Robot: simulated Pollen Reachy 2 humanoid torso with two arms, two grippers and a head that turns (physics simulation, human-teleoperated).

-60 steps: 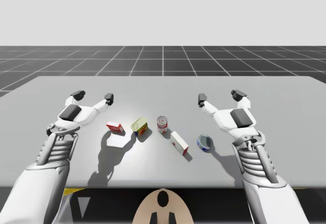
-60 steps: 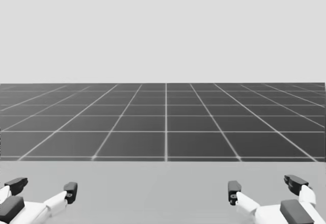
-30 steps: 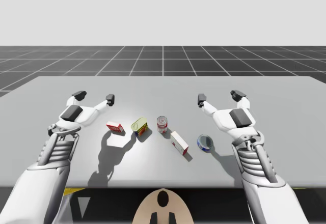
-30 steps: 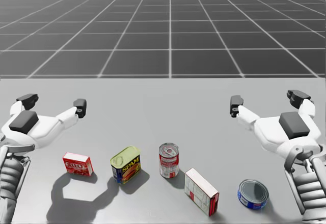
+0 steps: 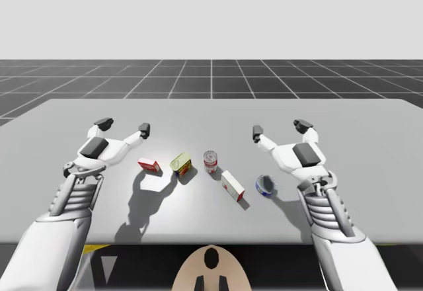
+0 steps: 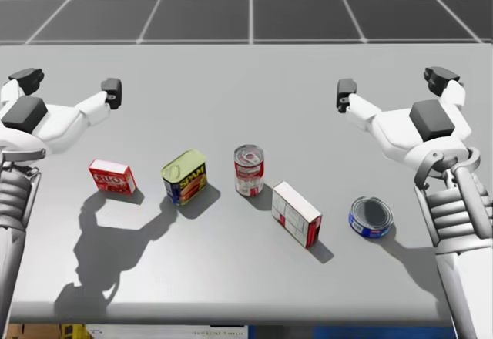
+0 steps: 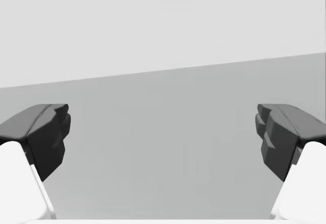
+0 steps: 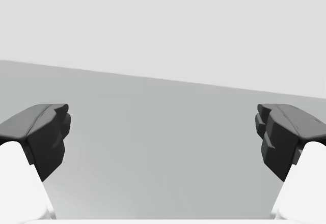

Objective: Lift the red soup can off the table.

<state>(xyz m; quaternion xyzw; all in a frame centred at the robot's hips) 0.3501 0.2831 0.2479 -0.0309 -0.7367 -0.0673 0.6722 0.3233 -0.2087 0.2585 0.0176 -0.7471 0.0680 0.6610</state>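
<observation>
High view, red soup can (image 5: 210,161): upright on the table (image 5: 211,114), about midway between the left and right edges, nearer the front edge than the far one, touched by neither gripper.
High view, left gripper (image 5: 122,127): spread wide, holding nothing, above the left part of the table, well apart from the soup can.
High view, right gripper (image 5: 279,129): spread wide, holding nothing, above the right part of the table, farther from the front edge than the can.
High view, row: small red box (image 5: 149,165), then yellow rectangular can (image 5: 181,164), then the soup can, then white-and-red box (image 5: 232,185), then flat blue can (image 5: 266,185), running left to right.
Head view, red soup can: standing upright, just beside the yellow rectangular can on one side and near the white-and-red box on the other, touching neither.
Head view, grippers: both wide open and empty, one toward each side edge, beyond the row of things.
Left wrist view, fingers (image 7: 46,137): far apart, bare table ahead and nothing between them.
Right wrist view, fingers (image 8: 285,137): far apart, bare table ahead and nothing between them.
</observation>
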